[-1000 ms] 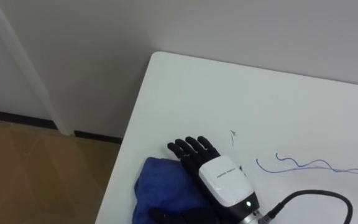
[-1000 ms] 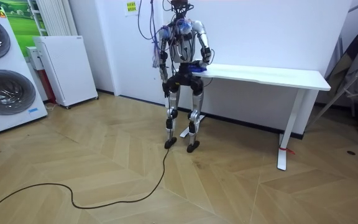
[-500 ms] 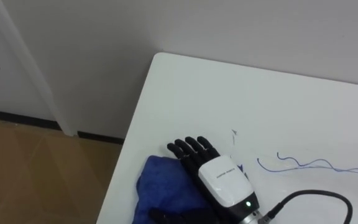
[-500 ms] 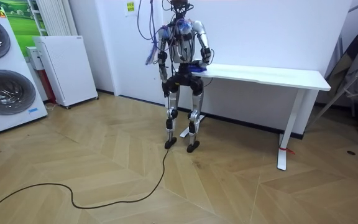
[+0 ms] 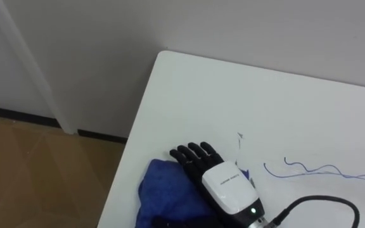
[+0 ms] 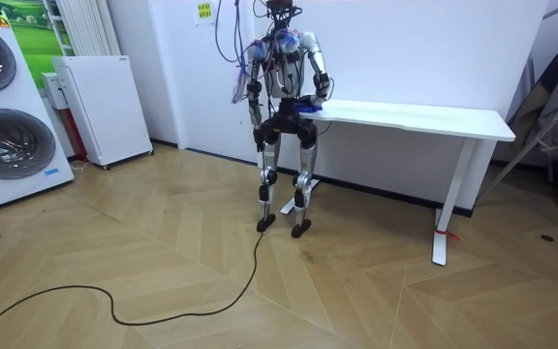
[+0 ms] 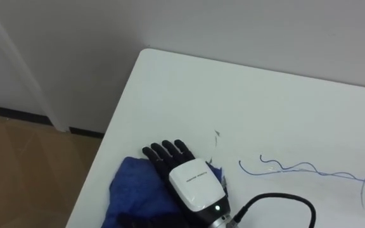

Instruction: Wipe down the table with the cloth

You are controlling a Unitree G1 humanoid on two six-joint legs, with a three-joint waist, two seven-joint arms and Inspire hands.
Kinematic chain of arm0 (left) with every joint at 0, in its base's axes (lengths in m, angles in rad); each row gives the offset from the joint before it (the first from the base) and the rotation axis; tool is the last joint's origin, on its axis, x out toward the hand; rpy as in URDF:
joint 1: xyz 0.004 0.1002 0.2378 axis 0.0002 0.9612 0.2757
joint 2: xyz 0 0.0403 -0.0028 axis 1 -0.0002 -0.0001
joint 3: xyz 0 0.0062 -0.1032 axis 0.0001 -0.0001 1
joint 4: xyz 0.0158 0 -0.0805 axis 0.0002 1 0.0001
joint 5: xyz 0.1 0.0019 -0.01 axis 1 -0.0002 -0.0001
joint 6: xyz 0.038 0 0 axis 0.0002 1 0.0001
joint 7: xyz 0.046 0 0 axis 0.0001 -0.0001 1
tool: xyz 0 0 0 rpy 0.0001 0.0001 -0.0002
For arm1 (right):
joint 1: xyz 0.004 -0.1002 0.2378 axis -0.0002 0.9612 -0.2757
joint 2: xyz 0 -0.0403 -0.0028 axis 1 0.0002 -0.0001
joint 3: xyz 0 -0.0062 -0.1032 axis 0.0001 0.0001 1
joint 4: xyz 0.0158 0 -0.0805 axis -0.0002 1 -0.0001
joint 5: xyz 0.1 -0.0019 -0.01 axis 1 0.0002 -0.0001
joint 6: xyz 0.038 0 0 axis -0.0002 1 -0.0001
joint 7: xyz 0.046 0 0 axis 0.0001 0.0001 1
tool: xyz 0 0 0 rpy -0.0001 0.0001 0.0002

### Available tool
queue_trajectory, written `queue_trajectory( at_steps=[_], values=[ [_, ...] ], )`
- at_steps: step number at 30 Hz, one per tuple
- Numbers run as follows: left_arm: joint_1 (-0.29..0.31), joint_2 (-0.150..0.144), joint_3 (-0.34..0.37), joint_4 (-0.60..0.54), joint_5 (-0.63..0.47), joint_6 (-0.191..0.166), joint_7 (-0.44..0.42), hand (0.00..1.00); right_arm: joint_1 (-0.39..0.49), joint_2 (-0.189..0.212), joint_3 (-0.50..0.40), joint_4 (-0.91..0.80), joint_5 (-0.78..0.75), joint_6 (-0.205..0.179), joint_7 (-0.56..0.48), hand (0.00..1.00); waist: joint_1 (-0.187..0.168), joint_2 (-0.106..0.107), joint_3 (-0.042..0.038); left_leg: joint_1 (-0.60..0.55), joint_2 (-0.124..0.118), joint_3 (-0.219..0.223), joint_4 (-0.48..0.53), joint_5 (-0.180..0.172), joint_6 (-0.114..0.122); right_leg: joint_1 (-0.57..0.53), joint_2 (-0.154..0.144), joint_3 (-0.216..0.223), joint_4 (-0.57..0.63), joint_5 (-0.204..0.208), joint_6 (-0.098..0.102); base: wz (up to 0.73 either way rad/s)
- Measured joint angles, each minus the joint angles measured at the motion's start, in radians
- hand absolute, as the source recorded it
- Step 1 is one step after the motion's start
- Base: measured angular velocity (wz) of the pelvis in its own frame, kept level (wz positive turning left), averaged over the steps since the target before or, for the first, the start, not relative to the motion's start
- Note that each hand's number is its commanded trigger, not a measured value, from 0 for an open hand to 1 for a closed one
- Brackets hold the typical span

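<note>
The black fingers (image 5: pixel 195 154) of the right hand (image 5: pixel 228 188) are seen stretched out straight and close together, pointing toward 11 o'clock and reaching past a crumpled blue cloth (image 5: pixel 165 192) onto the bare bench; nothing is gripped, the cloth being only pressed beneath the palm. The hand's white back is turned upward, and its wrist runs off toward 5 o'clock. The cloth is bunched under the palm and spreads from it toward 8 o'clock, lying on the white bench (image 5: pixel 233 95) near the bench's left edge. A small dark mark (image 5: pixel 239 136) is seen on the bench top at 2 to 3 o'clock from the fingertips, apart from them. A wavy blue pen line (image 5: pixel 315 170) is drawn across the bench at 3 o'clock from the hand, starting just beside it. The bench's rounded far corner lies at 11 o'clock from the fingers, against a pale wall (image 5: pixel 94 44), with wooden floor (image 5: pixel 37 171) below. In the room view the robot is shown upright at the bench's end on the room view's left, and its left hand (image 6: pixel 256 118) is lowered beside its hip.
</note>
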Motion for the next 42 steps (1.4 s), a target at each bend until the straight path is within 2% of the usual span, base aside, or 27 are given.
queue_trajectory(
  at_steps=[11, 12, 13, 14, 20, 23, 25, 33, 35, 38, 42],
  values=[
    [0.000, 0.000, -0.001, 0.013, -0.006, 0.001, 0.004, 0.00, -0.005, 0.001, 0.015, 0.034, 0.029, 0.003, 0.000, 0.00, 0.006, 0.000, -0.0014, -0.025, 0.000, -0.005, 0.008, 0.000, 0.000, -0.010, -0.002, -0.012, -0.003, 0.000, 0.000, 0.06],
    [-0.001, 0.000, -0.002, 0.013, -0.006, 0.001, 0.004, 0.00, -0.006, 0.001, 0.015, 0.034, 0.033, 0.003, 0.000, 0.06, 0.006, 0.000, -0.0018, -0.030, 0.000, -0.006, 0.009, 0.000, 0.000, -0.014, -0.002, -0.012, -0.003, 0.000, 0.000, 0.04],
    [-0.001, -0.001, -0.002, 0.013, -0.005, 0.001, 0.005, 0.00, -0.009, 0.001, 0.018, 0.034, 0.035, 0.004, 0.000, 0.74, 0.005, 0.000, -0.0016, -0.040, 0.000, -0.008, 0.015, 0.000, 0.000, -0.020, -0.002, -0.014, -0.003, 0.000, 0.000, 0.07],
    [-0.003, -0.001, -0.002, 0.013, -0.006, 0.001, 0.006, 0.00, -0.009, 0.001, 0.019, 0.035, 0.038, 0.004, -0.002, 1.00, 0.003, 0.000, -0.0021, -0.052, 0.000, -0.008, 0.020, 0.000, 0.000, -0.028, -0.003, -0.017, -0.002, 0.000, -0.001, 0.07],
    [-0.042, 0.000, -0.022, 0.034, -0.008, 0.001, 0.011, 0.00, -0.042, -0.001, 0.037, 0.052, 0.039, 0.004, -0.076, 1.00, 0.000, 0.001, -0.0021, -0.086, 0.000, -0.012, 0.032, 0.000, 0.000, -0.054, -0.004, -0.026, 0.003, 0.001, -0.003, 0.05],
    [-0.066, -0.007, -0.025, 0.034, -0.009, 0.001, 0.008, 0.00, -0.086, 0.001, 0.038, 0.052, 0.039, 0.013, -0.117, 1.00, 0.002, -0.002, -0.0033, -0.095, -0.001, -0.011, 0.032, 0.000, 0.000, -0.063, -0.007, -0.029, 0.002, 0.001, -0.002, 0.01],
    [-0.070, -0.008, -0.026, 0.034, -0.010, 0.001, 0.008, 0.00, -0.097, 0.001, 0.040, 0.051, 0.039, 0.014, -0.134, 1.00, 0.002, -0.002, -0.0038, -0.096, -0.003, -0.011, 0.034, 0.000, 0.000, -0.061, -0.010, -0.043, 0.002, 0.001, -0.002, 0.10],
    [-0.072, -0.011, -0.048, 0.041, -0.034, 0.003, 0.011, 0.00, -0.078, 0.000, 0.079, 0.028, 0.103, 0.002, -0.175, 1.00, -0.004, 0.014, -0.0035, -0.098, -0.003, -0.008, 0.035, 0.001, 0.001, -0.058, -0.015, -0.069, 0.003, 0.001, -0.002, 0.05],
    [-0.072, -0.013, -0.049, 0.044, -0.046, 0.003, 0.012, 0.00, -0.073, 0.000, 0.079, 0.031, 0.114, 0.001, -0.175, 1.00, -0.004, 0.022, 0.0000, -0.088, -0.003, -0.004, 0.034, 0.001, 0.001, -0.051, -0.016, -0.068, 0.003, 0.001, -0.002, -0.04],
    [-0.072, -0.013, -0.048, 0.050, -0.047, 0.003, 0.012, 0.00, -0.061, 0.000, 0.078, 0.031, 0.119, 0.001, -0.173, 1.00, -0.003, 0.030, -0.0038, -0.083, -0.003, 0.002, 0.034, 0.001, 0.001, -0.045, -0.016, -0.065, 0.003, 0.001, -0.002, -0.03],
    [-0.070, -0.013, -0.048, 0.050, -0.048, 0.004, 0.012, 0.00, -0.056, -0.006, 0.078, 0.032, 0.130, 0.001, -0.170, 1.00, -0.003, 0.031, -0.0043, -0.075, -0.003, 0.005, 0.034, 0.002, 0.003, -0.043, -0.016, -0.062, 0.003, 0.001, -0.001, -0.01]
  ],
)
